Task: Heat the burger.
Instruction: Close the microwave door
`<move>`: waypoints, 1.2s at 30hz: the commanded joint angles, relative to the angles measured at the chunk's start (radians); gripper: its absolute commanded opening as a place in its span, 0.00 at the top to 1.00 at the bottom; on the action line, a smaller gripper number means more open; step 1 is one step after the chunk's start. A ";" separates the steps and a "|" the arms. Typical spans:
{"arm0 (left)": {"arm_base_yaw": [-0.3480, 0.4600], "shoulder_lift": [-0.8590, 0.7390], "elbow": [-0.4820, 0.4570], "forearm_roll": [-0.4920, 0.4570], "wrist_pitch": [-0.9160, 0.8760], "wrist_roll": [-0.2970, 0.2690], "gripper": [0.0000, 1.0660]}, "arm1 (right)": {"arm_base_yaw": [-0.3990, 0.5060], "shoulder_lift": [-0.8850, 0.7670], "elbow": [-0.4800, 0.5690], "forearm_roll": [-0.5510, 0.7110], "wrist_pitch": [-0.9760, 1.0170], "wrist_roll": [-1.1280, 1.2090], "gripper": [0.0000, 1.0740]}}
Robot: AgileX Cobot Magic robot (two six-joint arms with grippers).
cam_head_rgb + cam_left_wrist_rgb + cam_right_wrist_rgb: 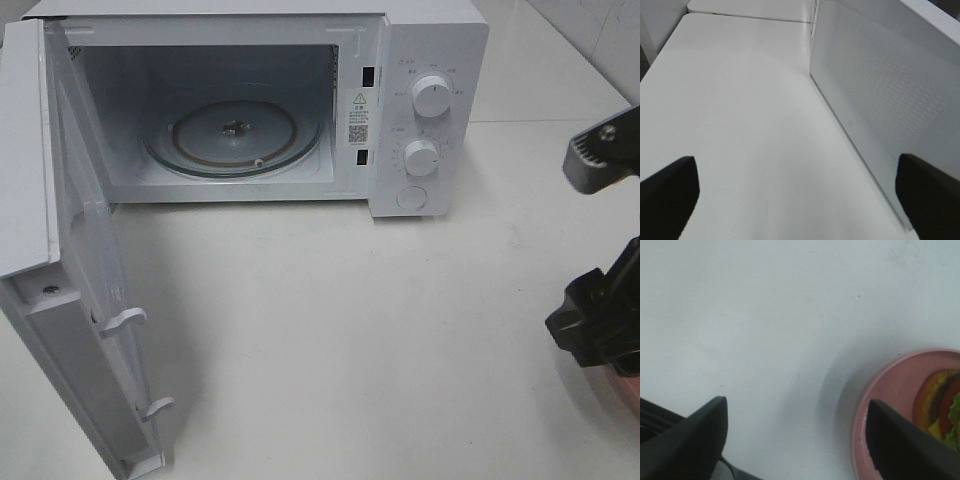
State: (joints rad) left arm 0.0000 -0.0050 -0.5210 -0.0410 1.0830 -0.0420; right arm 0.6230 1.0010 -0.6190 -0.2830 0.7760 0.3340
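Observation:
The burger (942, 407) lies on a round pink plate (890, 395); in the right wrist view I see only its edge: brown bun, red tomato, green lettuce. My right gripper (800, 440) is open and empty above the table, one fingertip (900, 447) over the plate's rim. In the exterior high view the right arm (600, 310) covers the plate, of which a pink sliver (622, 392) shows. My left gripper (800, 195) is open and empty beside the microwave's door (880, 105). The white microwave (400, 60) stands open with a glass turntable (235, 135) inside.
The open microwave door (70, 300) swings out toward the front left. Two white knobs (431, 95) and a round button (411, 198) sit on the microwave's right panel. The white table (350, 330) spreads in front of it.

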 commanded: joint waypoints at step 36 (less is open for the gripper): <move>0.001 -0.005 0.001 -0.005 -0.014 0.001 0.06 | -0.117 -0.618 0.062 0.171 0.309 -0.142 0.29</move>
State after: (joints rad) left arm 0.0000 -0.0050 -0.5210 -0.0410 1.0830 -0.0420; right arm 0.5140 0.3920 -0.5600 -0.1170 1.0930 0.2070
